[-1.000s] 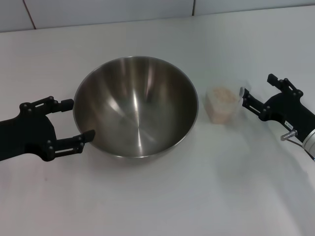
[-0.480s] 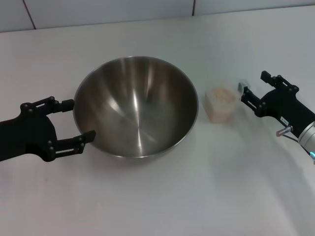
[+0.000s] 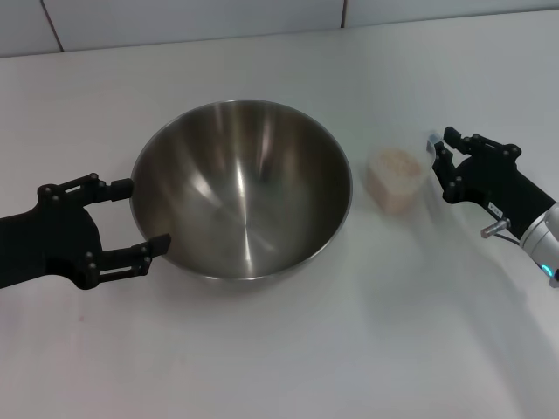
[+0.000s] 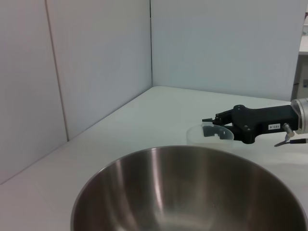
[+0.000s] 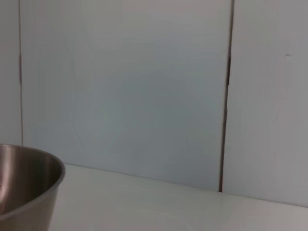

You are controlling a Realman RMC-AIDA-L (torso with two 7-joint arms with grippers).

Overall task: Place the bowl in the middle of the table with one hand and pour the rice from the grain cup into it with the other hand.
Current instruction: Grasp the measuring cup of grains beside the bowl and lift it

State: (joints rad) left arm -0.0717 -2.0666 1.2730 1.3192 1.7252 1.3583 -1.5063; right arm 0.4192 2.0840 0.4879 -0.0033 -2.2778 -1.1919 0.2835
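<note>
The steel bowl (image 3: 242, 188) stands on the white table (image 3: 288, 349), near its middle. My left gripper (image 3: 147, 210) is open, with one finger at the bowl's left rim and the other at its front-left rim. The clear grain cup (image 3: 397, 185) stands right of the bowl with the rice (image 3: 395, 162) in it. My right gripper (image 3: 437, 157) is closing, its fingertips at the cup's right end. In the left wrist view the bowl (image 4: 192, 197) fills the front, and the cup (image 4: 197, 137) and the right gripper (image 4: 208, 126) show beyond it. The right wrist view shows only the bowl's edge (image 5: 24, 183).
A tiled white wall (image 3: 192, 22) runs along the table's far edge. Bare tabletop lies in front of the bowl and behind it.
My right gripper has moved left to the cup's right end and turned a little. The cup has shifted slightly. The bowl and left gripper have not moved.
</note>
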